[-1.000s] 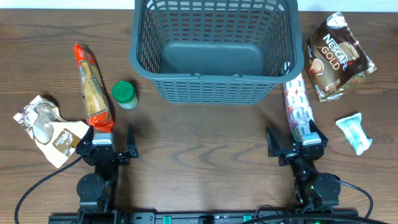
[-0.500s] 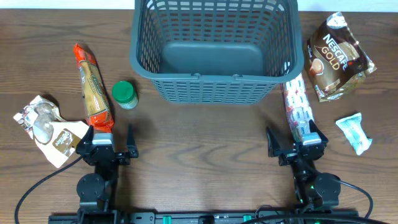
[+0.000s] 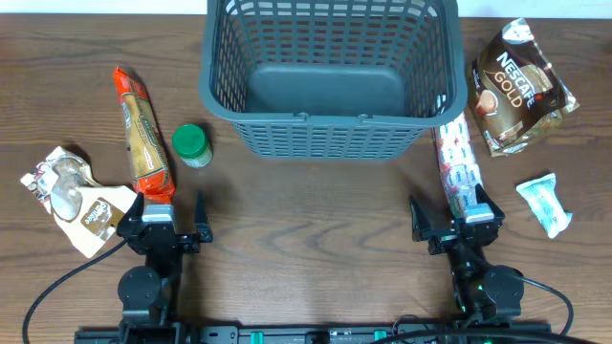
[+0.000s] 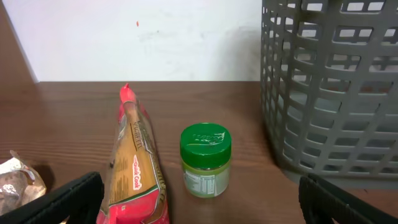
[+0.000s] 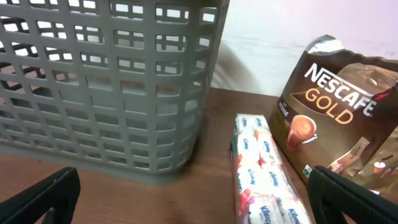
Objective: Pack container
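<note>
Even bright light – soft shadows, sharp focus, mild packet glare.

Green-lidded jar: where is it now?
Overhead view, left side: the green-lidded jar stands upright between the long orange packet and the container's near left corner, just ahead of the left gripper.

Overhead, the top edge cuts off the far rim of the dark grey slotted plastic basket [image 3: 330, 143]. My left wrist view crops the long orange-red snack packet [image 4: 134, 177] at the bottom edge.
</note>
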